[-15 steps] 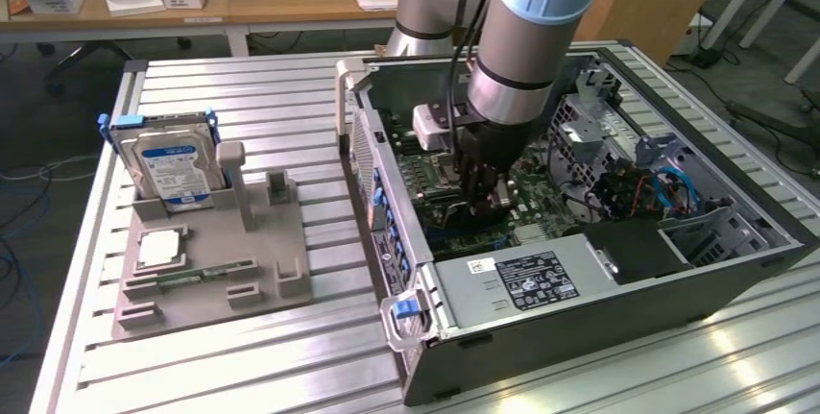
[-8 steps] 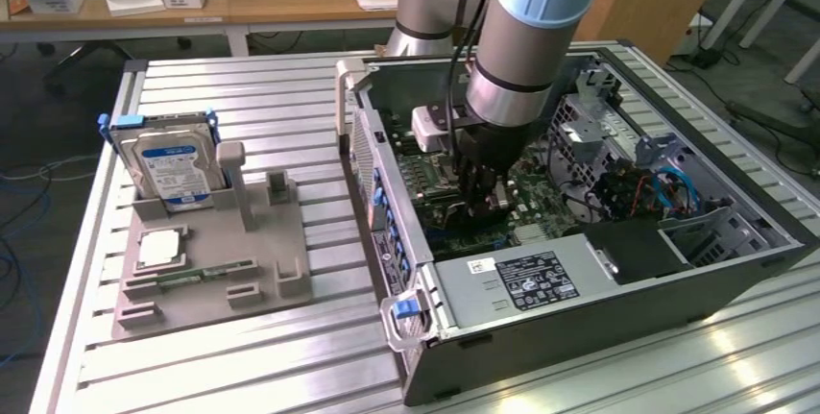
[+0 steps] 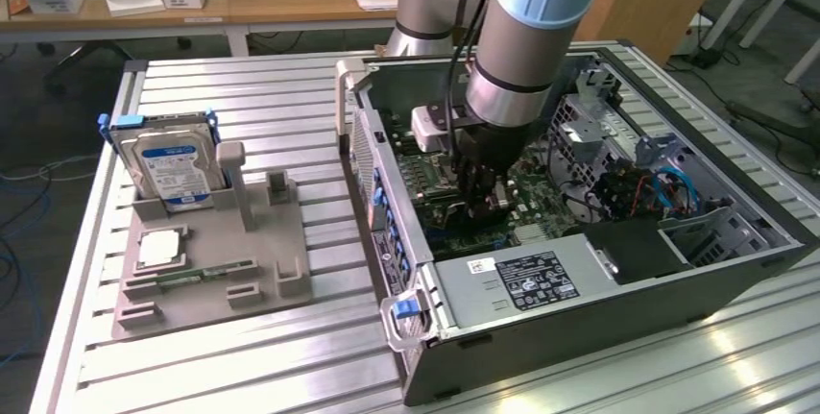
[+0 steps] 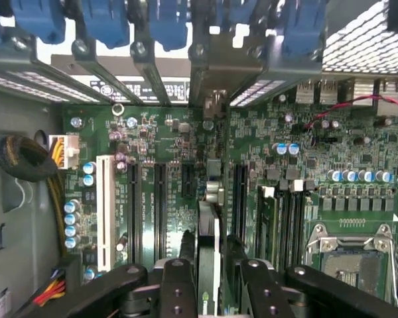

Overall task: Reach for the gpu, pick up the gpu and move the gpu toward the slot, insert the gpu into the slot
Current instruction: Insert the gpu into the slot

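Insert step: thin green gpu card [image 4: 209, 255] standing edge-on in the motherboard [image 4: 172, 132] slot, black claw [image 4: 212, 281] straddling it, grip unclear.

Open dark grey computer case [image 3: 602, 304] lies on a ribbed metal table [image 3: 256, 376]. At the exterior view's left, a grey moulded fixture [image 3: 211, 270] holds an upright silver blue-labelled hard drive [image 3: 173, 169], a flat square processor chip [image 3: 160, 248] and a slim green memory stick [image 3: 205, 273].
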`<state>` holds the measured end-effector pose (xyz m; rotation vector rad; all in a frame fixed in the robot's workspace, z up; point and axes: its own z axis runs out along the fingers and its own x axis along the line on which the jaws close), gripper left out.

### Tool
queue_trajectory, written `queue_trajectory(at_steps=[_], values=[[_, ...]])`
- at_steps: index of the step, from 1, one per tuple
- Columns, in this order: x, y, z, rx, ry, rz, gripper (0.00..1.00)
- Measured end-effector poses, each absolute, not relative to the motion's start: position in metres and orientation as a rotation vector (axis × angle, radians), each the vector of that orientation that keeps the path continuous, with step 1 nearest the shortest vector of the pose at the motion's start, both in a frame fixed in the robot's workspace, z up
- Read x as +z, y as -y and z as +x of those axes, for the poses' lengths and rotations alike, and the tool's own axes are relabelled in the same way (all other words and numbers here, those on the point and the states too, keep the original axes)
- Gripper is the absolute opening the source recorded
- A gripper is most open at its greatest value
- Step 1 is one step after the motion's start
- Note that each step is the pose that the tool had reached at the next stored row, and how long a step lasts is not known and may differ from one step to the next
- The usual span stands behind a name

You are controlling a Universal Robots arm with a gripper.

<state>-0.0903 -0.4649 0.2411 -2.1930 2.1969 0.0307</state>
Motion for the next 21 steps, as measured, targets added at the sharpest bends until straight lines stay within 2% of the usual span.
queue_trajectory(at_steps=[11, 18, 19, 20, 21], values=[[0.272, 0.465, -0.090, 0.024, -2.194, -2.190, 0.33], [0.275, 0.465, -0.090, 0.024, -2.194, -2.190, 0.31], [0.275, 0.465, -0.090, 0.024, -2.194, -2.190, 0.25], [0.275, 0.465, -0.090, 0.024, -2.194, -2.190, 0.25], [0.275, 0.465, -0.090, 0.024, -2.194, -2.190, 0.19]])
